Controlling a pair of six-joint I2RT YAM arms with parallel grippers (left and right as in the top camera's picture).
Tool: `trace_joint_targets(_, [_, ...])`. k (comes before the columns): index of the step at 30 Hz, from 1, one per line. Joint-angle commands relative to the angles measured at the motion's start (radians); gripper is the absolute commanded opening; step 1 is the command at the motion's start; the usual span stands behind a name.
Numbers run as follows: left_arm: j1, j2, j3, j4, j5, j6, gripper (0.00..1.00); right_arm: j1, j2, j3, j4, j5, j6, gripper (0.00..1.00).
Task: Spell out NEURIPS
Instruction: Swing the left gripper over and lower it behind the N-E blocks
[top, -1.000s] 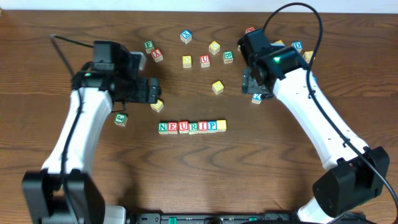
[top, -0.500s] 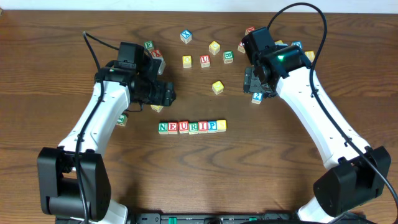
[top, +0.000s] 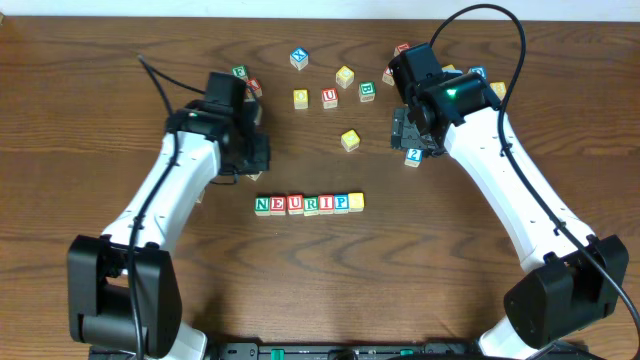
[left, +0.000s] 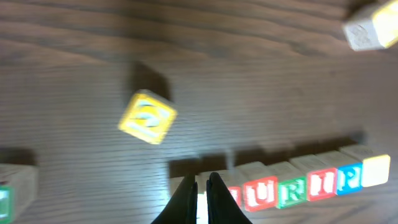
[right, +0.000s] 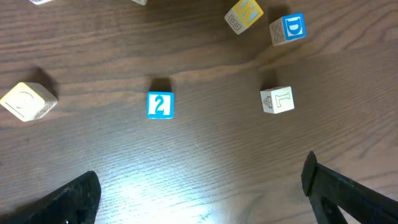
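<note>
The NEURIPS cubes lie in one straight row at the table's middle, reading N, E, U, R, I, P, S from left to right. In the left wrist view the row runs from behind my fingers to the pale S cube. My left gripper hovers just behind the row's left end. Its jaws are shut with nothing between them. My right gripper hangs at the back right over loose cubes. In the right wrist view this gripper stands wide open and empty above bare wood.
Loose cubes lie along the back: a blue X cube, a red U cube, a green one and a yellow one. A yellow cube sits near my left fingers. A blue cube lies ahead of my right gripper.
My left arm has swung right and down, and its gripper has gone from open to shut, empty. The right arm has hardly moved. The row is unchanged.
</note>
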Motion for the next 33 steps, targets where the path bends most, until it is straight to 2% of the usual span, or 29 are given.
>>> trace_joint_targets(1, [-0.079, 0.004, 0.018, 0.016, -0.035, -0.024, 0.08, -0.002, -0.019, 0.026, 0.007, 0.008, 0.016, 0.99])
trace_joint_targets(6, [-0.136, 0.015, 0.018, 0.030, -0.129, -0.069, 0.08, -0.002, -0.019, 0.026, 0.003, 0.000, 0.015, 0.99])
trace_joint_targets(33, [-0.154, 0.111, 0.007, 0.041, -0.112, -0.069, 0.08, -0.001, -0.019, 0.026, 0.007, -0.034, 0.015, 0.99])
